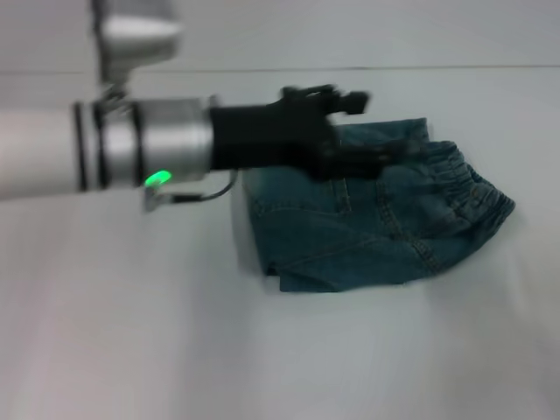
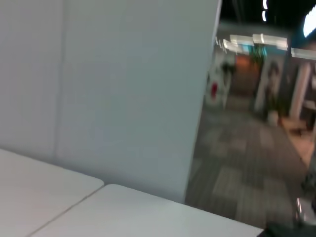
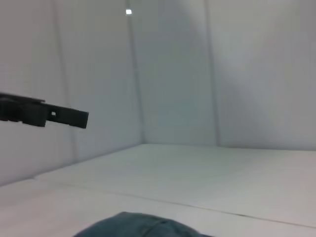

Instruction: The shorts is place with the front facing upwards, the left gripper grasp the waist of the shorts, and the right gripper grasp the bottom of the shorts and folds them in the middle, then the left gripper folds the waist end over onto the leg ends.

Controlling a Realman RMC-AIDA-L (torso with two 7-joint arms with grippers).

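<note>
The shorts (image 1: 350, 236) lie folded into a compact denim bundle right of the table's middle. Their ruched waist (image 1: 464, 179) is on top at the right end, and the fold edge is at the left. A lower denim layer (image 1: 404, 131) peeks out at the far side; I cannot make out the bottom of the shorts or the leg ends as such. My left gripper (image 1: 376, 131) reaches in from the left and hovers over the far part of the bundle, open and holding nothing. In the right wrist view a curve of the shorts (image 3: 143, 224) shows, with a black finger (image 3: 49, 116) above it.
White tabletop (image 1: 175, 332) surrounds the bundle, with a seam line (image 1: 394, 68) along the far side. White wall panels (image 3: 173, 74) stand behind the table. The left wrist view shows the table edge (image 2: 148, 197) and a hall floor beyond.
</note>
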